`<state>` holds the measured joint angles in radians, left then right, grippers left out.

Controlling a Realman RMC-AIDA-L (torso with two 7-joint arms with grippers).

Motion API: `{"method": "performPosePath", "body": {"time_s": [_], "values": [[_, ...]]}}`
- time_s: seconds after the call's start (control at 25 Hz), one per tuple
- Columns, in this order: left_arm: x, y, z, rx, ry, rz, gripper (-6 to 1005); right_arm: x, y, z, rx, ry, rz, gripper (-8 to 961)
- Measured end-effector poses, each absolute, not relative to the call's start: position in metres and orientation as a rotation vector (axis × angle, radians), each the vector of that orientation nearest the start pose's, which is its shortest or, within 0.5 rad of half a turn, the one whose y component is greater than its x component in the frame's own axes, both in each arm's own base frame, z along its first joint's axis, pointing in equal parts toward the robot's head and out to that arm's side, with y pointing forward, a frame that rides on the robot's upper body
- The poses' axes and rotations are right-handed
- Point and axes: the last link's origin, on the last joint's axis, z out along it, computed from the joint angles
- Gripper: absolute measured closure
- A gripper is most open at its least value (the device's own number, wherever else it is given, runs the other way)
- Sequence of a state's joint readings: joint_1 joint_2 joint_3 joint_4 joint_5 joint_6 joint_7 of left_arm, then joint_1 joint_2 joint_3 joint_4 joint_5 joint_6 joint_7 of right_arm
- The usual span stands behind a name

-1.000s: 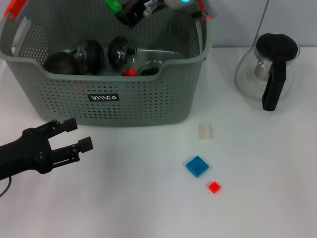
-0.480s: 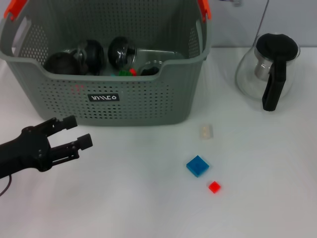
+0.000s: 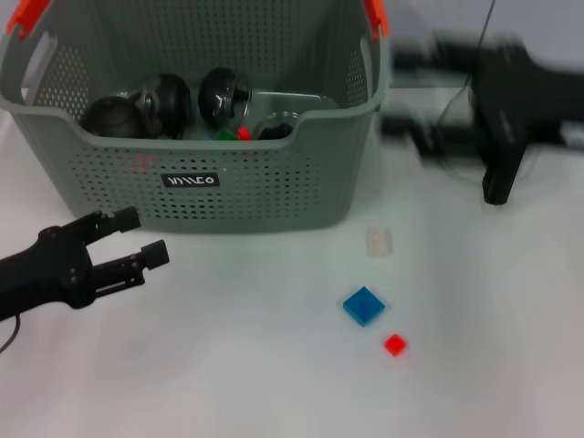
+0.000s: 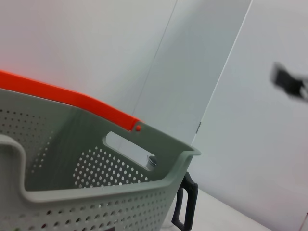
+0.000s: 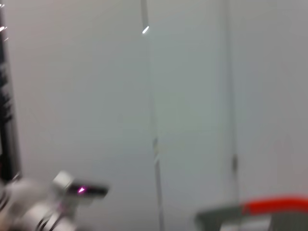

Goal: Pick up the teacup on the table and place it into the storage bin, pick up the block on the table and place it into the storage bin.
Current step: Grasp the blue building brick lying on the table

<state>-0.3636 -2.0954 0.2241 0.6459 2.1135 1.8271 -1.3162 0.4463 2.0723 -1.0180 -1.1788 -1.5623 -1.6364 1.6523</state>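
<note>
At the far left of the white worktop (image 3: pixel 228 383) stands the grey perforated storage bin (image 3: pixel 196 196), just beyond the left gripper (image 3: pixel 132 239), whose jaws are parted and empty. Dark round cups and small green and red pieces lie inside the bin, over its front wall from those jaws. The right gripper (image 3: pixel 406 96) is a blur beside the bin's right wall, so I cannot tell how its jaws stand. The blue block (image 3: pixel 364 306), the small red block (image 3: pixel 394 344) and a pale block (image 3: pixel 379 241) lie well right of the left jaws, apart from one another. For the block pick, probably the blue one, descend centred above it, jaws spread wider than its sides, then close squarely.
</note>
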Motion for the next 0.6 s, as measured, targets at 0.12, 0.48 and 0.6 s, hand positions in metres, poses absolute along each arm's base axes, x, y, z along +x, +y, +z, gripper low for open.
{"method": "performPosePath", "body": {"time_s": [0.12,0.48,0.6], "values": [[-0.317,0.258,0.039,-2.433,-0.824,-0.997,150,0.171,0.315,0.068,-2.899,0.274,0.774,192],[-0.317,0.260,0.039,-2.436,-0.821,-0.998,150,0.151,0.324,0.056,-3.112,0.348,0.013,190],[-0.317,0.259,0.039,-2.434,-0.825,-0.997,150,0.139,0.331,0.041,-3.133,0.285,-0.143,191]]}}
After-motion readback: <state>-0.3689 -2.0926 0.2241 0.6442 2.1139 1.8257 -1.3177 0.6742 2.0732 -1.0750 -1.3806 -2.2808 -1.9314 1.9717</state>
